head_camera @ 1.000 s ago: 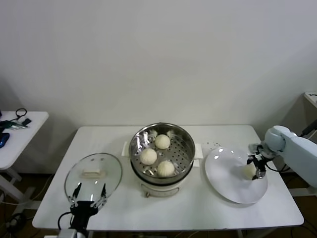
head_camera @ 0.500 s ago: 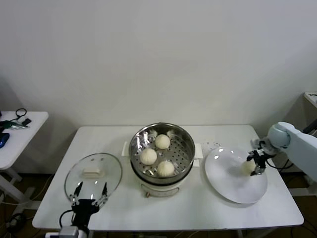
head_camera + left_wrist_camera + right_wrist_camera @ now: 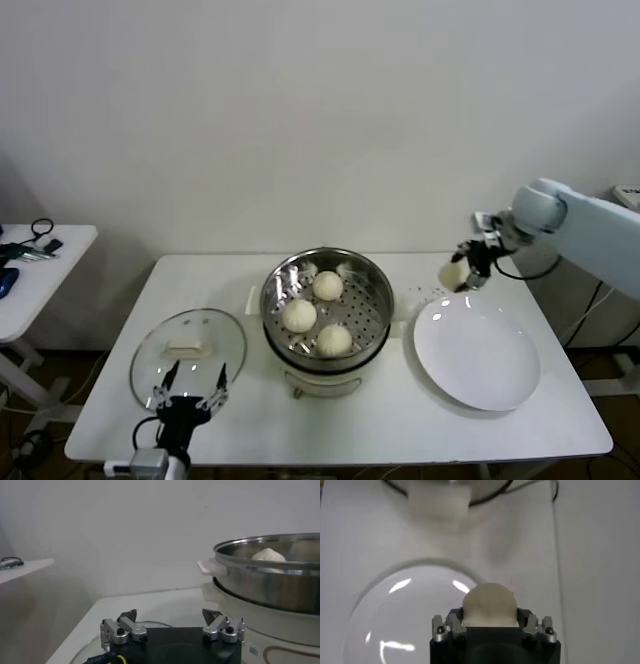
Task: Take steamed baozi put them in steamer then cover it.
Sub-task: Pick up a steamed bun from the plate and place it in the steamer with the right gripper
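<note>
Three off-white baozi (image 3: 318,314) lie in the shiny steamer (image 3: 372,280) on its cream pot base at the table's middle. My right gripper (image 3: 462,272) is shut on the last baozi (image 3: 453,272) and holds it in the air, above the table between the steamer and the white plate (image 3: 478,354). In the right wrist view the baozi (image 3: 489,604) sits between the fingers above the plate (image 3: 410,615). The glass cover (image 3: 190,345) with its cream handle lies flat at the front left. My left gripper (image 3: 190,396) is open just in front of the cover, and its wrist view (image 3: 172,625) shows the steamer (image 3: 270,580).
The white plate at the front right holds nothing. A small side table (image 3: 40,262) with dark items stands off to the left. The wall runs close behind the table.
My right gripper has lifted the baozi off the plate and carried it up and left toward the steamer. My left gripper has edged slightly right by the cover.
</note>
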### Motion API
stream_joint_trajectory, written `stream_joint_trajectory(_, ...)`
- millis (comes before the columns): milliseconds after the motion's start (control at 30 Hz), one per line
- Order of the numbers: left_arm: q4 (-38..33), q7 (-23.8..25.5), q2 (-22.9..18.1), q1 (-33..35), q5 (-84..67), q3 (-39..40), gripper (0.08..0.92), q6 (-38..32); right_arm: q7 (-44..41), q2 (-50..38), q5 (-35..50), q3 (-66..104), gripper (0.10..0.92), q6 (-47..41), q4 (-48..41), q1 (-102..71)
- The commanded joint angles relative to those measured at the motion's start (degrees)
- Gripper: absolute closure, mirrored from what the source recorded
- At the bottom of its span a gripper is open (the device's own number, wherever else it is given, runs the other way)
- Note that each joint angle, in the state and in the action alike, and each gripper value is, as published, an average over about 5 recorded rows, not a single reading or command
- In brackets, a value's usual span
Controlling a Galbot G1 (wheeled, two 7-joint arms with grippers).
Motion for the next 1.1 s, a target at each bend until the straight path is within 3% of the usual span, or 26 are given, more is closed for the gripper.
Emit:
stream_joint_trajectory(33, 0.4, 0.2, 0.3, -0.1, -0.2, 0.4, 0.177, -0.3, 6.3, 10.1, 20.9, -13.3, 0.338, -4.4, 5.1, 16.5)
stream_joint_trajectory(400, -0.2, 0.5, 0.8, -0.2, -0.9, 0.4, 0.177, -0.5, 11.5, 18.5, 29.1, -20.3, 0.336, -8.0, 9.5, 17.7)
stream_joint_trajectory(667, 0.1, 0.6, 1.3, -0.2, -1.8, 0.0, 0.177, -0.7, 13.3, 20.5, 28.4, -25.4, 0.330, -9.1, 11.2, 14.6)
stream_joint_trajectory(1100, 1.1, 1.0, 2.2, -0.7, -2.5, -0.5, 0.177, -0.7, 13.5, 23.8, 25.6, -26.2, 0.330, -9.3, 6.1, 8.1)
